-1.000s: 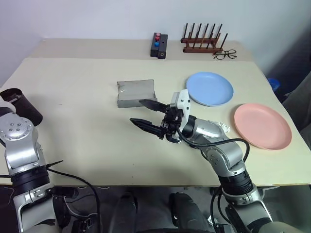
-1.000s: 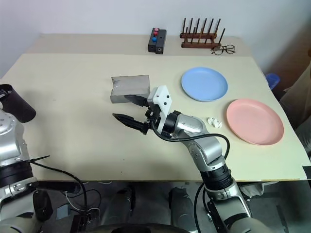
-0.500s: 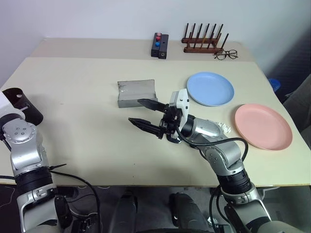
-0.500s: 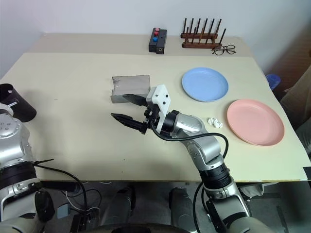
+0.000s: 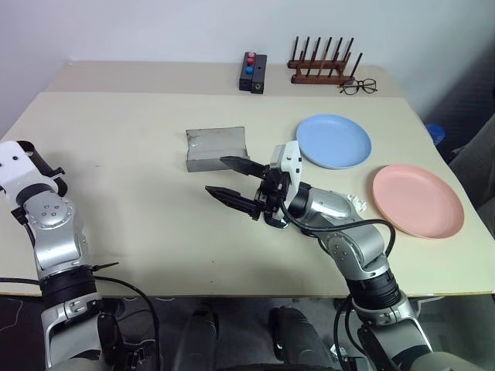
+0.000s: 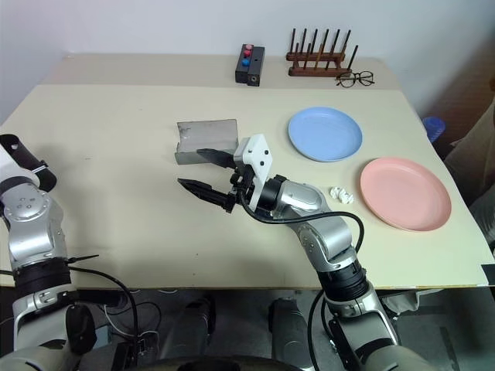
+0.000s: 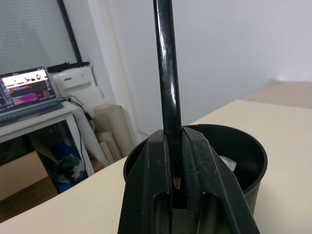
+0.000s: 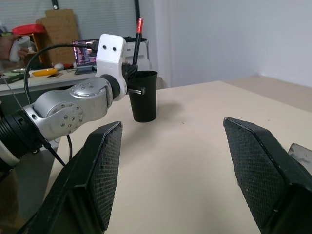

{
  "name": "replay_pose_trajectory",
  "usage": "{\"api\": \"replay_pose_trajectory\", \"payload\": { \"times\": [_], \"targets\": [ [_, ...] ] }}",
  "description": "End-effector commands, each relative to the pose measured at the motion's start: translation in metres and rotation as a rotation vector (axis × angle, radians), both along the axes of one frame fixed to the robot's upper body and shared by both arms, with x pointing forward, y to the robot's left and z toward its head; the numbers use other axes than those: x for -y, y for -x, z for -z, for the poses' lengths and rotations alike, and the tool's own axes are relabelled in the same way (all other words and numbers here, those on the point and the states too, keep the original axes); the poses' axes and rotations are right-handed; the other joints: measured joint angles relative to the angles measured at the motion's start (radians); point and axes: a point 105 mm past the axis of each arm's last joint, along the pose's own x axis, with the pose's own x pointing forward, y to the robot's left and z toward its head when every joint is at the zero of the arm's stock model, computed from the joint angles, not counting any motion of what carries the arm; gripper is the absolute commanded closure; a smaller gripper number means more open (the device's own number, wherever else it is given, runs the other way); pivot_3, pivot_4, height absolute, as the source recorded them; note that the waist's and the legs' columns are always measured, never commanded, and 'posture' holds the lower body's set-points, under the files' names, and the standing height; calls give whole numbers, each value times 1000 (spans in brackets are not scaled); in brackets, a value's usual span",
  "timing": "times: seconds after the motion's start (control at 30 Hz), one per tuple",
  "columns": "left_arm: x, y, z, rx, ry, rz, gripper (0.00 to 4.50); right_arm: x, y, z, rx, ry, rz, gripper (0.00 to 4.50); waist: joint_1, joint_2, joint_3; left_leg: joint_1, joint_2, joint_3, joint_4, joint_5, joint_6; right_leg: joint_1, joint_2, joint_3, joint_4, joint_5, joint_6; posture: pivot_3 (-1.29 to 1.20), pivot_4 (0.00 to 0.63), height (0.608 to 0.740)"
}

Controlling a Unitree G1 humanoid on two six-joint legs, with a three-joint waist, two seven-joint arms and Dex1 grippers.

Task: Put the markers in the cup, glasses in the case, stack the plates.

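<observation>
Left pincer point(image 7: 170, 187) is clenched on the red-capped marker point(image 7: 165, 73), which stands upright in the cup point(image 8: 144, 95) at the tabletop's point(image 5: 139, 139) left edge. Right pincer point(image 5: 232, 182) hangs released just in front of the open case point(image 5: 216, 148). Blue plate point(image 5: 334, 141) and pink plate point(image 5: 418, 200) lie side by side, apart.

A lab or office workroom: a plain cream bench point(image 5: 139, 131) against a bare white wall, a lit laptop point(image 7: 27, 90) on a white side desk, window blinds point(image 7: 34, 34) behind it, cardboard point(image 8: 61, 24) stacked by the far wall
</observation>
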Motion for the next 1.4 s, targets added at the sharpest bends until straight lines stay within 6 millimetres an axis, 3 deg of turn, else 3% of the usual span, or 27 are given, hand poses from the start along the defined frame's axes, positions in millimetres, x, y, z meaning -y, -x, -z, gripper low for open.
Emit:
{"api": "replay_pose_trajectory", "payload": {
  "times": [0.03,0.57,0.67,1.07,1.17,1.23,1.3,1.4],
  "targets": [
    [1,4,-9,21,-36,-6,4457,-1,7,-11,42,-25,-19,1114,0,0,0,0,0,0,0,0,0,0,0,0,0,0,0,0,150,738],
    [5,1,-4,21,-24,7,4457,-2,7,-11,39,-29,-23,1114,0,0,0,0,0,0,0,0,0,0,0,0,0,0,0,0,150,738],
    [6,0,-3,11,-29,3,3317,-3,7,-11,38,-30,-25,1114,0,0,0,0,0,0,0,0,0,0,0,0,0,0,0,0,150,738],
    [6,0,-1,4,-25,-5,3317,-3,7,-11,37,-33,-28,1114,0,0,0,0,0,0,0,0,0,0,0,0,0,0,0,0,150,738],
    [9,0,-13,45,-46,2,3317,-3,7,-11,38,-33,-27,1114,0,0,0,0,0,0,0,0,0,0,0,0,0,0,0,0,150,738],
    [15,-4,-27,80,-67,40,3317,-3,8,-11,36,-32,-26,1114,1,0,0,0,0,0,0,0,0,0,0,0,0,0,0,0,150,738],
    [36,-19,-51,126,-119,175,3317,-1,6,-11,42,-27,-18,1114,5,0,0,0,0,0,0,0,0,0,0,0,0,0,0,0,150,738],
    [84,-52,-68,118,-120,525,3317,4,2,-11,62,-3,4,1114,10,0,0,-1,0,0,0,0,0,1,0,-1,-3,0,-2,0,150,738]
  ]
}}
